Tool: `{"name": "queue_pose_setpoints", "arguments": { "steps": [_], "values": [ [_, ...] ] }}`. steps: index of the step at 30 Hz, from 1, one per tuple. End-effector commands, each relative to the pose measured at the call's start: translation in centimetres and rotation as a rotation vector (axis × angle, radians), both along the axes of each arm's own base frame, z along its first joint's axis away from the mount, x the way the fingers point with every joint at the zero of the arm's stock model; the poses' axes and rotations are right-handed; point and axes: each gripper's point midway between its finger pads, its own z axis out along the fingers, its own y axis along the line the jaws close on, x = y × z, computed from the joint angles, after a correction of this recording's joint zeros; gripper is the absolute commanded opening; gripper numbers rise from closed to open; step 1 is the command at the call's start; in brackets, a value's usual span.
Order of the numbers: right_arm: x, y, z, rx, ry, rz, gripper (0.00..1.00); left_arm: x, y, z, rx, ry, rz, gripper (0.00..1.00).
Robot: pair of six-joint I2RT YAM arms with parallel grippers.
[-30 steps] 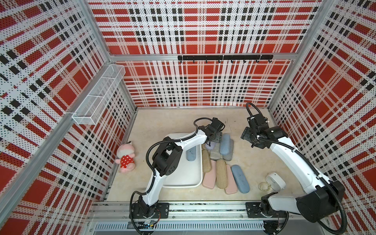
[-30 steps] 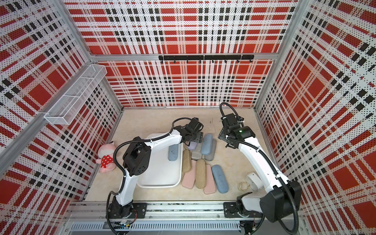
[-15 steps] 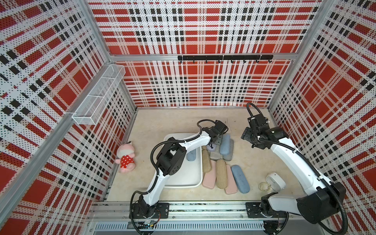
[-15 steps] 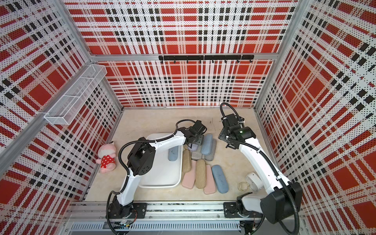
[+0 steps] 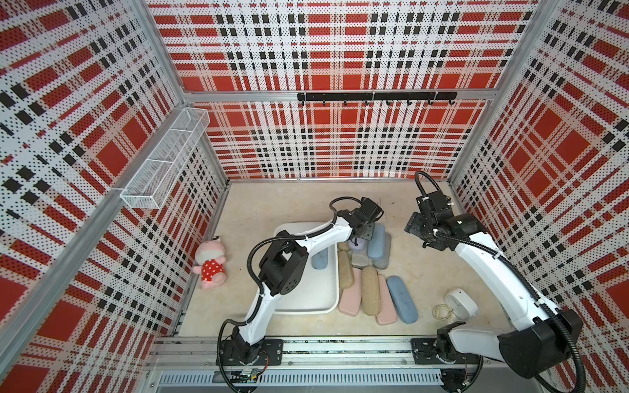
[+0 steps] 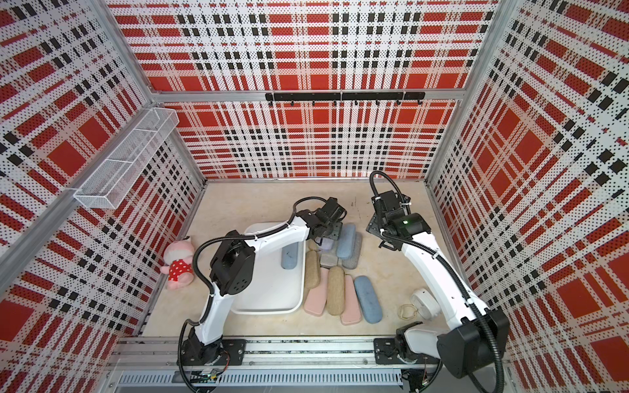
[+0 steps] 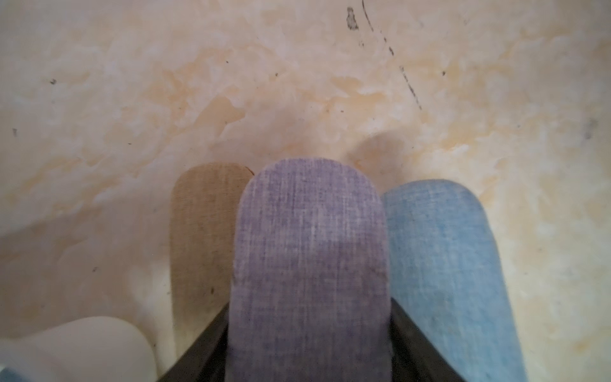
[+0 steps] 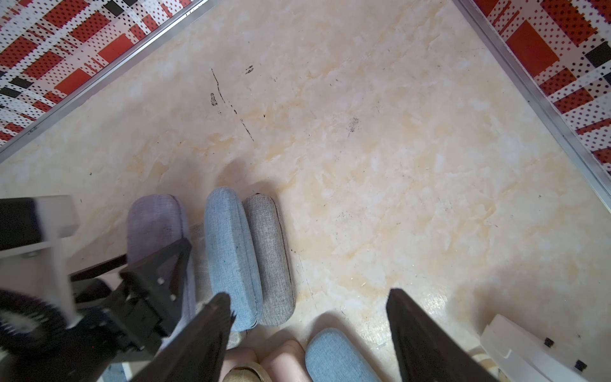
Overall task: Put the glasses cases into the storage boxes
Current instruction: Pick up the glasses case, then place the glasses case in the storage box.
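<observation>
Lifting could drag its neighbours along or let the fabric slip, I'd say, with the left gripper [image 7: 309, 337] clenched on the lavender case [image 7: 309, 248], a rounded woven oblong lying between a tan case [image 7: 205, 231] and a blue case [image 7: 439, 264] just beside the tub [image 5: 306, 296], while the right gripper [image 8: 307, 292] hangs open and empty.
</observation>
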Motion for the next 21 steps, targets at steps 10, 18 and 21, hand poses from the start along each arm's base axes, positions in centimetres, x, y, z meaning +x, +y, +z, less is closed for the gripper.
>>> {"name": "queue_pose_setpoints", "arguments": {
  "steps": [10,18,21],
  "values": [
    [0.3,0.2,0.7,0.006,-0.019,0.025,0.77,-2.7,20.7,9.1,-0.190,-0.104,0.320,0.62],
    [-0.2,0.3,-0.2,0.018,0.002,0.028,0.77,-4.3,23.6,3.3,-0.202,-0.032,0.339,0.61],
    [-0.3,0.4,-0.2,0.022,0.001,0.031,0.77,-3.9,23.7,1.2,-0.172,-0.011,0.344,0.60]
  ]
}}
